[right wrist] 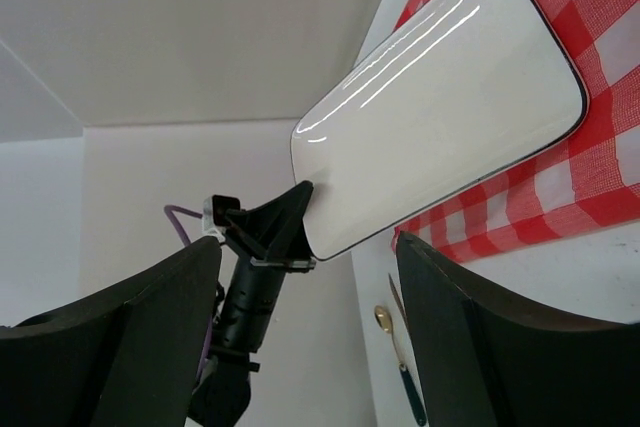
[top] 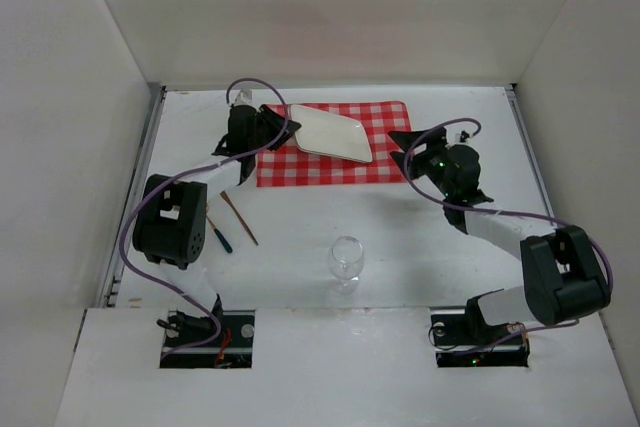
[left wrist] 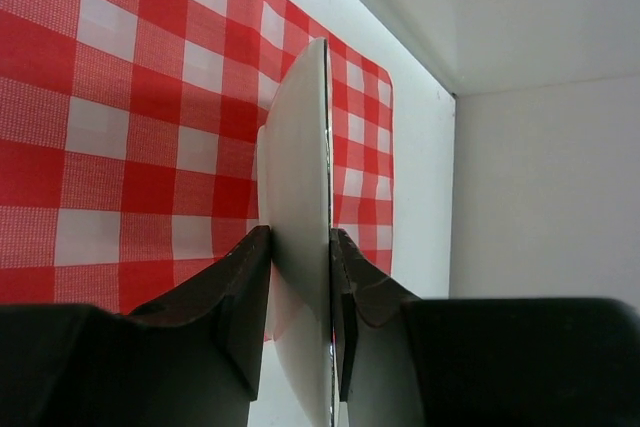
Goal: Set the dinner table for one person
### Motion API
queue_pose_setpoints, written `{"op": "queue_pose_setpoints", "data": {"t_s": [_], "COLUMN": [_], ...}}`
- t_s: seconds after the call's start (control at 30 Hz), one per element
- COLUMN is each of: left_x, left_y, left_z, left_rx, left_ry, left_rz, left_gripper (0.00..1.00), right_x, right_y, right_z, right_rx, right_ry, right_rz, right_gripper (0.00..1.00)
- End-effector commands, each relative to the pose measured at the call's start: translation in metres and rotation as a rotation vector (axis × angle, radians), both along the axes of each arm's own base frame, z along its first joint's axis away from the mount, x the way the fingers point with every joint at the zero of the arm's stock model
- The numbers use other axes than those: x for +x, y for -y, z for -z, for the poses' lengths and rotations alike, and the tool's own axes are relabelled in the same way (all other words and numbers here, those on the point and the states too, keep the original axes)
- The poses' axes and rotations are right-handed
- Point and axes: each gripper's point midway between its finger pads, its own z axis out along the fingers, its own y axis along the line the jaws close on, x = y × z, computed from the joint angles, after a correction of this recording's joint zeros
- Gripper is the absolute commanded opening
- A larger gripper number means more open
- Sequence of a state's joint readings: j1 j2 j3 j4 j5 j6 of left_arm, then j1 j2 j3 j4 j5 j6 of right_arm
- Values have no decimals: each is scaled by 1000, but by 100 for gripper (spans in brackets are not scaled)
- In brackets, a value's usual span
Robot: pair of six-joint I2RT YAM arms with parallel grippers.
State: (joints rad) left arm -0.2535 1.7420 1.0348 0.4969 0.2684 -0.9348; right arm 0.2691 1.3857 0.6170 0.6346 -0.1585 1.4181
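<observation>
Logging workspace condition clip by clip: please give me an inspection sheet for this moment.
Surface: white dinner table, with a red-and-white checked cloth spread at its far middle.
Job's things: white plate over the cloth, tilted; wine glass upright nearer the front; spoon and a brown stick-like utensil lying by the left arm.
Clutter: nothing seen.
Grippers: left gripper clamped on the plate's edge; right gripper open, empty, at the cloth's right edge.
Cables: purple cables loop along both arms, away from the glass.
Surroundings: plain white walls on three sides.
</observation>
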Motion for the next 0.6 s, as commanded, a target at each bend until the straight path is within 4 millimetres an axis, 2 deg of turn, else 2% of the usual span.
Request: {"op": "queue_pose_setpoints", "data": {"t_s": [0.0, 0.13, 0.23, 0.33, 0.37, 0.43, 0.57], "left_x": [17, 24, 33, 43, 48, 54, 63], "left_y": [25, 27, 22, 11, 2, -12, -29], "left_z": [-141, -141, -131, -100, -82, -60, -7], "left_rx": [-228, -253, -265, -251, -245, -236, -215], "left_ry": [365, 387, 391, 345, 320, 292, 203], "left_rz": [90, 93, 82, 68, 49, 20, -9], "left_gripper": [0, 0, 0, 0, 0, 0, 0], "right_x": [-2, 0, 3, 7, 8, 8, 9], "right_y": [-2, -3, -2, -4, -4, -3, -3], "right_z": [-7, 8, 28, 55, 63, 78, 96], "right_rx": [-37, -87, -132, -171, -182, -195, -210], "right_ry": [64, 47, 5, -57, -75, -108, -141], "right_rz": [-23, -29, -29, -47, -48, -47, -48], "right_gripper": [77, 75, 70, 60, 59, 53, 51]}}
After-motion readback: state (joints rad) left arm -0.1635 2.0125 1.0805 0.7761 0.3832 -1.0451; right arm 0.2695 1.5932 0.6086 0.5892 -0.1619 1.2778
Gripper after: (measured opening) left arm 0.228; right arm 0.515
